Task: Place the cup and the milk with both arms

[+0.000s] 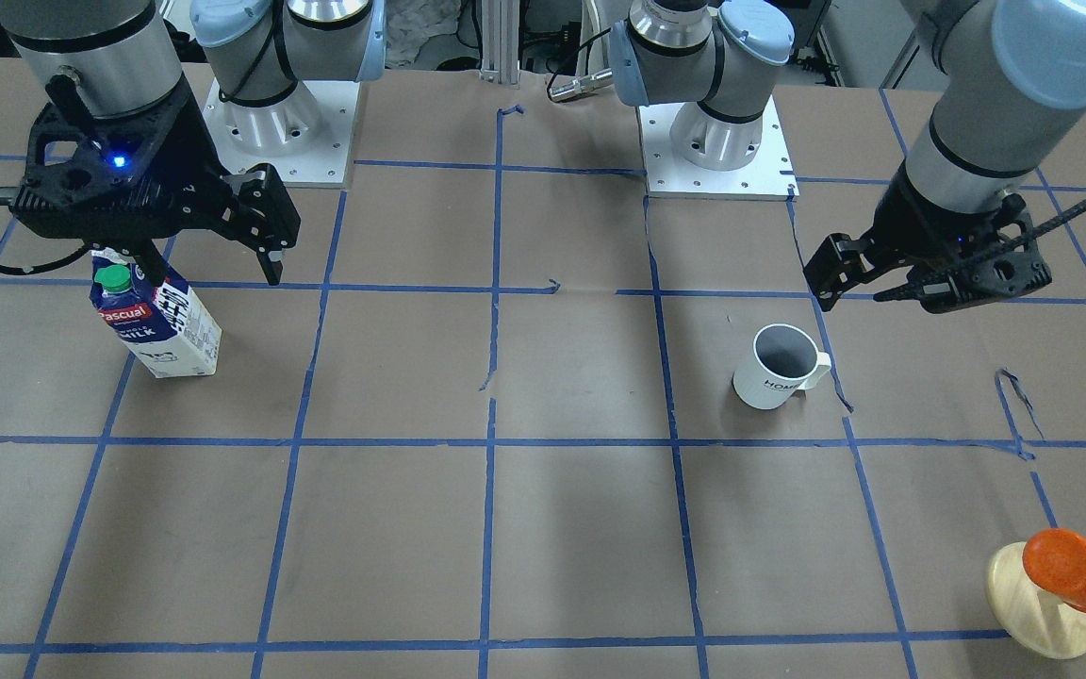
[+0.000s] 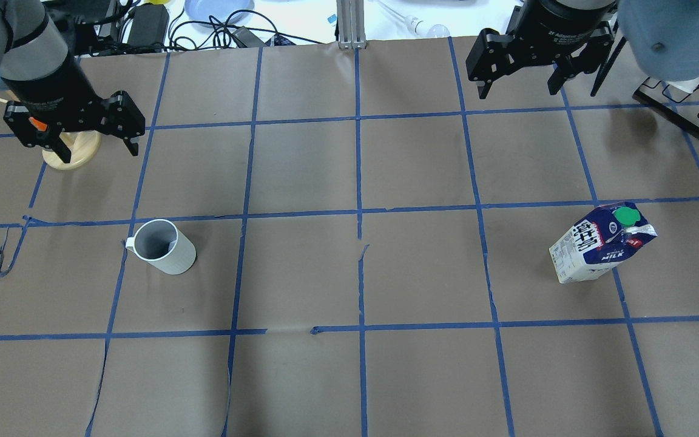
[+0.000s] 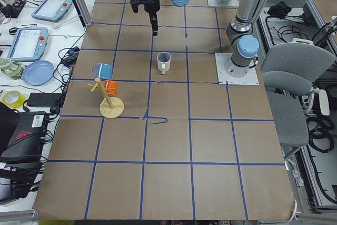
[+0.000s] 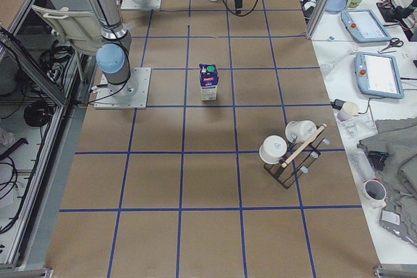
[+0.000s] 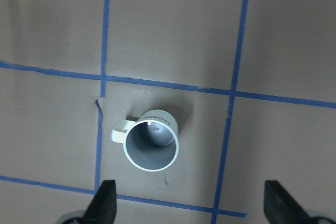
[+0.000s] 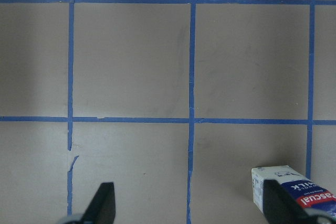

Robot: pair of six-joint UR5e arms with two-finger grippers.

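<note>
The cup [image 2: 161, 246], a white mug with a grey inside, stands upright on the brown paper table; it also shows in the front view [image 1: 779, 368] and the left wrist view [image 5: 151, 142]. My left gripper [image 2: 97, 152] [image 1: 859, 297] hangs open and empty above the table, beyond the cup. The milk [image 2: 601, 243], a blue and white carton with a green cap, stands upright on the other side [image 1: 156, 321] [image 6: 294, 195]. My right gripper [image 2: 516, 91] [image 1: 208, 269] is open and empty, high above the table and beyond the carton.
A wooden stand [image 1: 1043, 604] with an orange cup [image 1: 1076, 566] stands near the left gripper and partly under it in the overhead view [image 2: 73, 155]. A black rack [image 4: 290, 154] with white mugs stands past the milk. Blue tape lines grid the table.
</note>
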